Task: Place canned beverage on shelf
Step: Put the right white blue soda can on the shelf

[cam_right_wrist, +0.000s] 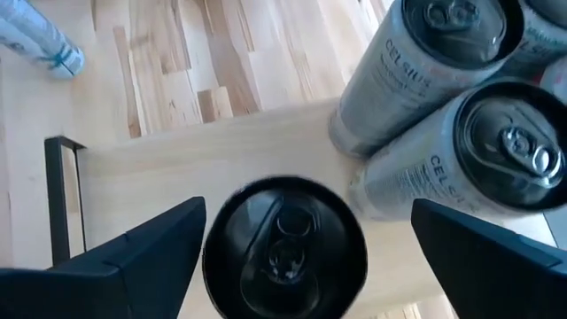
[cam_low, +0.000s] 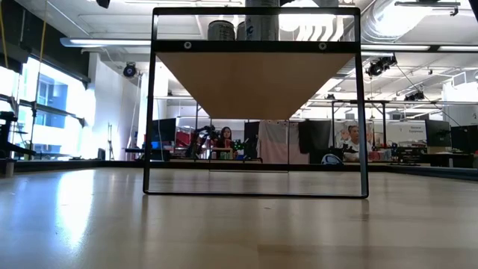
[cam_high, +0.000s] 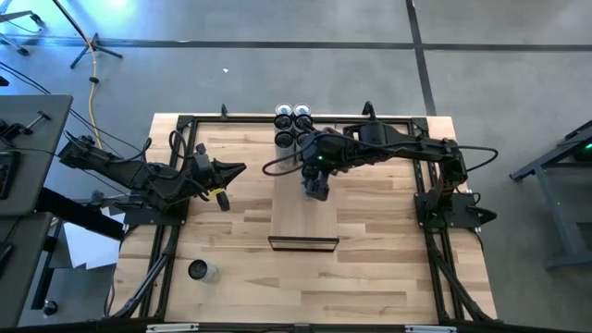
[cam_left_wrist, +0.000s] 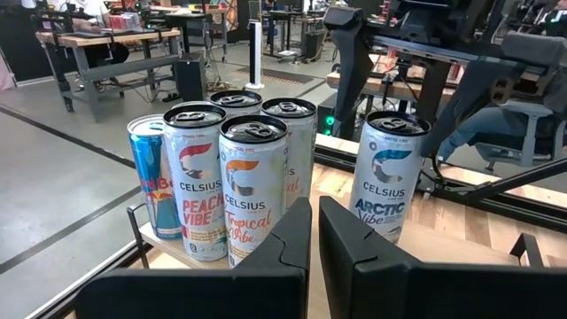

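Note:
The shelf (cam_high: 303,217) is a long light wood platform on a dark frame, running from the table's middle to its far edge. Several cans (cam_high: 292,128) stand grouped at its far end. One can, labelled Arctic Vibe (cam_left_wrist: 388,177), stands upright on the shelf apart from the group, on the near side. My right gripper (cam_high: 317,190) hovers over it, open, with one finger on either side of its dark top (cam_right_wrist: 283,248) and not touching. My left gripper (cam_high: 236,169) is shut and empty, left of the shelf.
Another can (cam_high: 202,270) stands upright on the tabletop at the near left. The shelf's near half up to its dark end edge (cam_high: 303,243) is bare. The low view shows the shelf's end frame (cam_low: 254,46) with can tops above it.

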Tool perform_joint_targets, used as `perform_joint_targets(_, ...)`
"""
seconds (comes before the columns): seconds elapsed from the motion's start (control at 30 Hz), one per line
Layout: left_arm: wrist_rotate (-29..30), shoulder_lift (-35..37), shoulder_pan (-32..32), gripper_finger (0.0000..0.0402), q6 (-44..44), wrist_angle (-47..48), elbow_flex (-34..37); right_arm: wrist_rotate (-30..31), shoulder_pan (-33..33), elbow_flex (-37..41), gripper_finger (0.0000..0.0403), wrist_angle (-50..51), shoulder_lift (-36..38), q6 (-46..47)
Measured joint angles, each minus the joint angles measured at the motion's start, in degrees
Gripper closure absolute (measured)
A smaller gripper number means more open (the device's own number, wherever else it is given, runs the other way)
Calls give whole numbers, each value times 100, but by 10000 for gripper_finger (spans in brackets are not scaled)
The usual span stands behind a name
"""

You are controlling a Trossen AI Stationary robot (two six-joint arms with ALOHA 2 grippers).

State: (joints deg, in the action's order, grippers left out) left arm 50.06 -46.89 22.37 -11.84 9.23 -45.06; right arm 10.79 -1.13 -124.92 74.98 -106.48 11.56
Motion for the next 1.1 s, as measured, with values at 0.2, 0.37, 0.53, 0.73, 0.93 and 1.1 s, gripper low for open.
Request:
perform_joint_targets(0.2,1,0,1,401,2,2,0,-20,1,0,17,-103,-4,-200)
perform_joint_targets(0.37,1,0,1,401,27,5,0,-22,1,2,18,-275,-4,-297)
perform_joint_targets(0.53,2,0,1,402,160,2,0,-25,1,-295,17,-375,8,-485)
perform_joint_targets(0.73,2,0,0,401,144,1,0,-25,1,-1020,18,-375,11,-850)
perform_joint_targets(0.93,2,0,1,401,141,-4,0,-593,-24,-844,18,-243,288,-402)
perform_joint_targets(1.1,7,0,2,401,140,-9,2,-1653,-123,-837,18,304,295,-524)
